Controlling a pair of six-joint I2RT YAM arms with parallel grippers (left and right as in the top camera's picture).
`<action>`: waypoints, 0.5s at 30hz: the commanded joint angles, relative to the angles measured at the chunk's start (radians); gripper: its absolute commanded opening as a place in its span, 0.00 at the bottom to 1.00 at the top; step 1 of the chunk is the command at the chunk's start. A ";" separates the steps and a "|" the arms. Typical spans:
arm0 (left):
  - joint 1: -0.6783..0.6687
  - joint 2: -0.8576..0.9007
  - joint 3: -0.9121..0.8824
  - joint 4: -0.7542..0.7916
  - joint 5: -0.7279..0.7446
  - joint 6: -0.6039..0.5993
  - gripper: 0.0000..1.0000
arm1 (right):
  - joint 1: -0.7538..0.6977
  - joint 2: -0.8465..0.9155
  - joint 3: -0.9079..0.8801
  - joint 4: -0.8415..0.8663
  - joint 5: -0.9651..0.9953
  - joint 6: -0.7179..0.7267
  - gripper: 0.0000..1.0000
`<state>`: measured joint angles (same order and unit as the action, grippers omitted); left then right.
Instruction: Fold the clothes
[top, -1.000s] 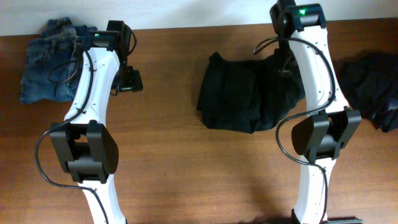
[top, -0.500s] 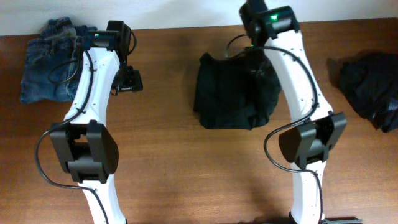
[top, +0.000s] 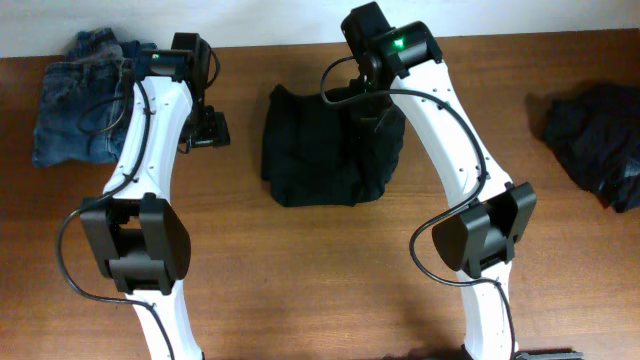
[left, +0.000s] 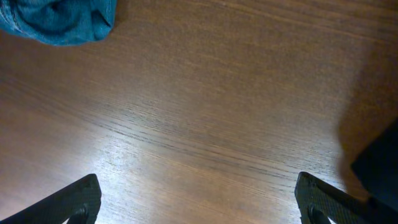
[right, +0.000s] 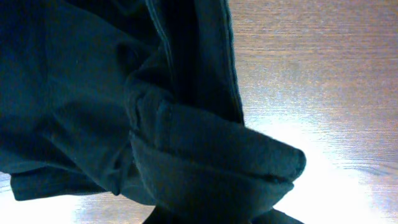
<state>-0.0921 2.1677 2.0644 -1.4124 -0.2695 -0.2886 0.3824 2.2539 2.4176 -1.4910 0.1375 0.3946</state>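
A folded black garment (top: 318, 150) lies on the wooden table at centre. My right gripper (top: 372, 98) sits at its upper right edge and is shut on a thick fold of the black cloth (right: 211, 168), which fills the right wrist view and hides the fingers. My left gripper (top: 208, 128) hovers open and empty over bare wood, left of the garment; its two fingertips show at the bottom corners of the left wrist view (left: 199, 208).
Folded blue jeans (top: 78, 95) lie at the far left, with a corner of them in the left wrist view (left: 59, 18). A crumpled dark garment (top: 595, 135) lies at the far right edge.
My right gripper has dragged the black garment leftward across the table, from right of centre to centre. The left arm has not moved.
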 joint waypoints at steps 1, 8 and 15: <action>0.003 0.017 -0.003 0.016 0.004 -0.011 0.99 | 0.010 -0.030 -0.002 0.005 0.003 0.027 0.04; 0.003 0.043 -0.008 0.007 0.004 -0.010 0.99 | -0.043 -0.030 -0.002 -0.145 0.340 0.097 0.04; 0.003 0.043 -0.008 0.005 0.004 -0.010 0.99 | -0.206 -0.030 -0.002 -0.208 0.376 0.054 0.04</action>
<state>-0.0921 2.2021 2.0605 -1.4055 -0.2691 -0.2886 0.2443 2.2539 2.4157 -1.6932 0.4183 0.4629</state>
